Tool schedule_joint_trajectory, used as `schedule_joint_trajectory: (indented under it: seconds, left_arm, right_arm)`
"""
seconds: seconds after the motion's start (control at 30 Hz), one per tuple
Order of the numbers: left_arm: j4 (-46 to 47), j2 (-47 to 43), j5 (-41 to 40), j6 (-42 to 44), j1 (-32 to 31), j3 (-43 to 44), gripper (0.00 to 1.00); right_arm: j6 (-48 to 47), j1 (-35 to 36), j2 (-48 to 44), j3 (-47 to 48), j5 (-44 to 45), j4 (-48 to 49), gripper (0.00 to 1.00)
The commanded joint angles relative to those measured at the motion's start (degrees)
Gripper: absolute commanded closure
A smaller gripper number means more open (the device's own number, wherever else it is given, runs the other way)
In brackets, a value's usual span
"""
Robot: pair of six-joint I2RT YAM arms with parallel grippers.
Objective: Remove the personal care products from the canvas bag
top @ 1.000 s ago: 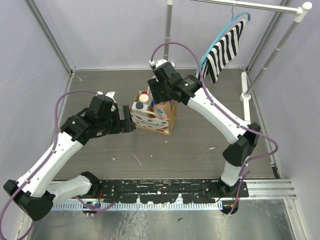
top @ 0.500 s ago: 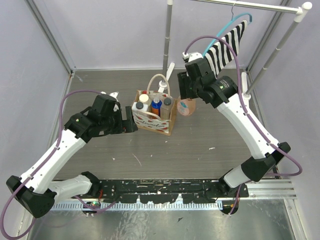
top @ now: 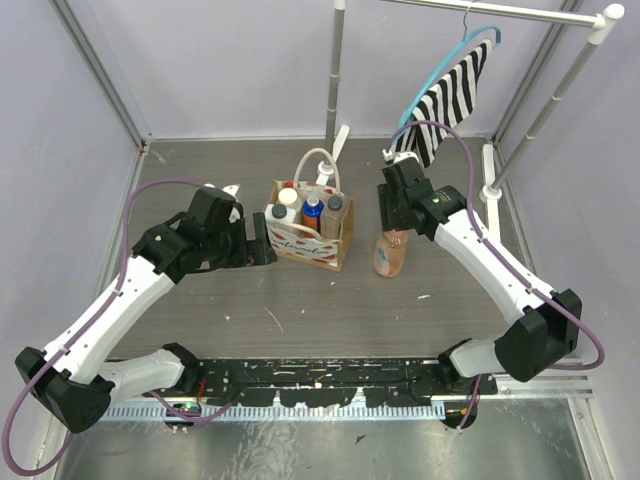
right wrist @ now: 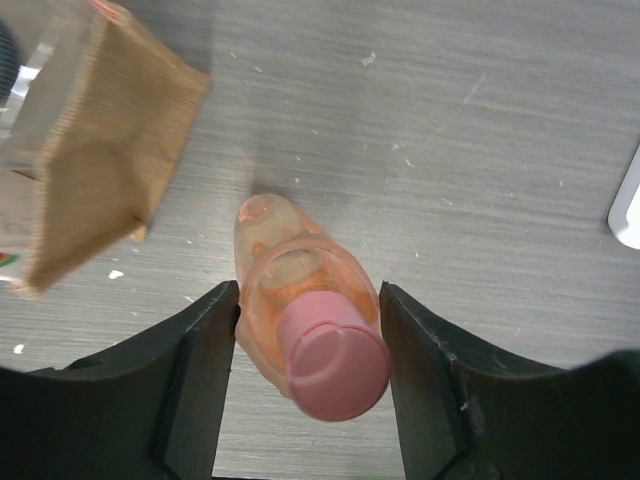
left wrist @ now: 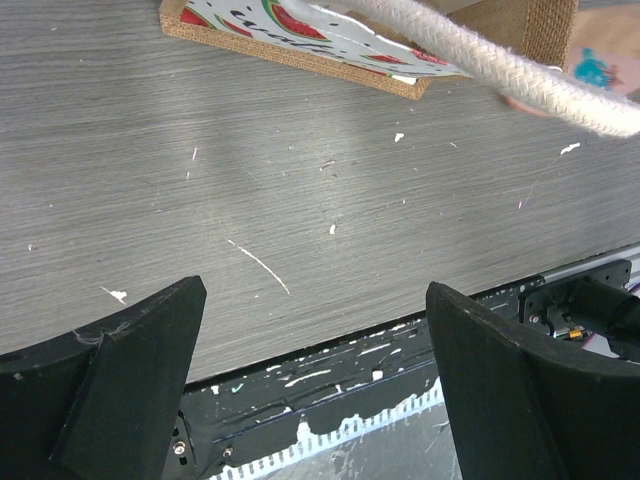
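Note:
The canvas bag (top: 305,245) stands mid-table, its printed panel facing front; it also shows in the left wrist view (left wrist: 300,25) and the right wrist view (right wrist: 95,170). In it stand a white bottle with a black cap (top: 280,215), a blue bottle (top: 313,210) with a whitish cap, a dark bottle (top: 333,212) and a cream-capped one (top: 290,187). My right gripper (top: 393,232) (right wrist: 308,350) is shut on the translucent orange bottle with a pink cap (top: 389,255) (right wrist: 300,300), held upright on the table right of the bag. My left gripper (top: 262,243) (left wrist: 315,370) is open and empty beside the bag's left side.
A black-and-white striped cloth (top: 450,95) hangs on a blue hanger from the rack at the back right. The rack's white post base (top: 490,190) stands right of my right arm. The bag's cream rope handle (left wrist: 500,70) crosses the left wrist view. A black rail (top: 330,375) runs along the near edge.
My right gripper lifted the orange bottle out of the bag, carried it right and lowered it to the table beside the bag. My left arm has hardly moved.

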Motion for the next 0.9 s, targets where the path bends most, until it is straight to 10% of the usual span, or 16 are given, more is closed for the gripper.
schedule_joint_trajectory:
  seconds: [0.0, 0.17, 0.87]
  left_arm:
    - [0.8, -0.56, 1.23, -0.1, 0.2, 0.02, 0.01]
    - [0.26, -1.68, 1.11, -0.41, 0.2, -0.65, 0.01]
    - [0.22, -4.7, 0.05, -1.53, 0.2, -1.91, 0.01]
  right_arm:
    - [1.36, -0.54, -2.96, -0.2, 0.16, 8.64, 0.62]
    - [0.96, -0.5, -3.3, 2.76, -2.78, 6.89, 0.18]
    - [-1.37, 5.43, 9.26, 14.23, -16.81, 16.69, 0.31]
